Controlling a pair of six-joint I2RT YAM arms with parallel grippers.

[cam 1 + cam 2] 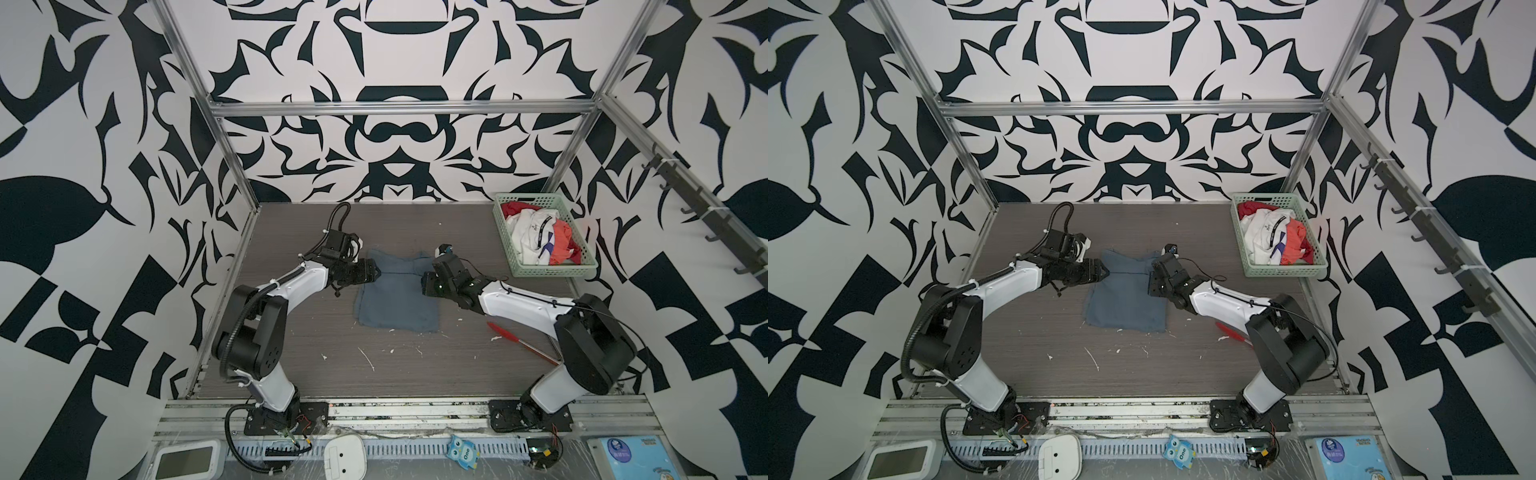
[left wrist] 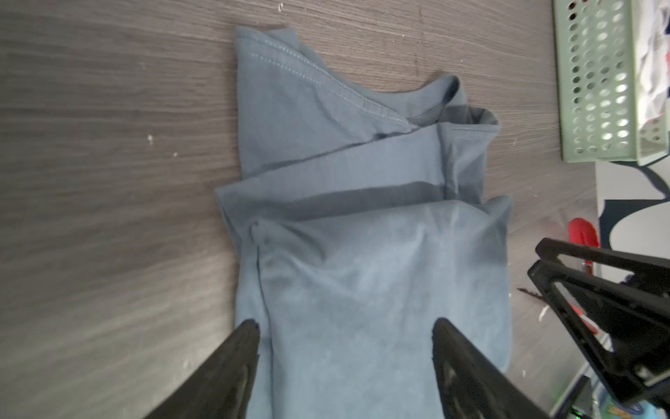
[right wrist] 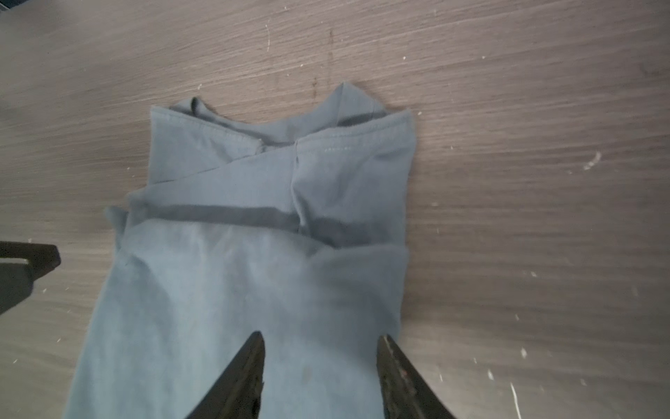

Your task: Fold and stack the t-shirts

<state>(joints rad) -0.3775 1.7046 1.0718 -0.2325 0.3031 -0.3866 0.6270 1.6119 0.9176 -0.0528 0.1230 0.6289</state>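
Slate blue-grey short-sleeved t-shirt lies part-folded on the dark wood-grain worktop, well apart from the pale green plastic lattice basket. We judge that its long axis runs alongside the basket's long side, collar end towards the back wall. Our right hand hovers at the shirt edge facing the basket, and our left hand at the edge away from it. Both have their fingers spread and grip nothing. Each seems equally near for the next fold. White and red-orange t-shirts sit inside the basket.
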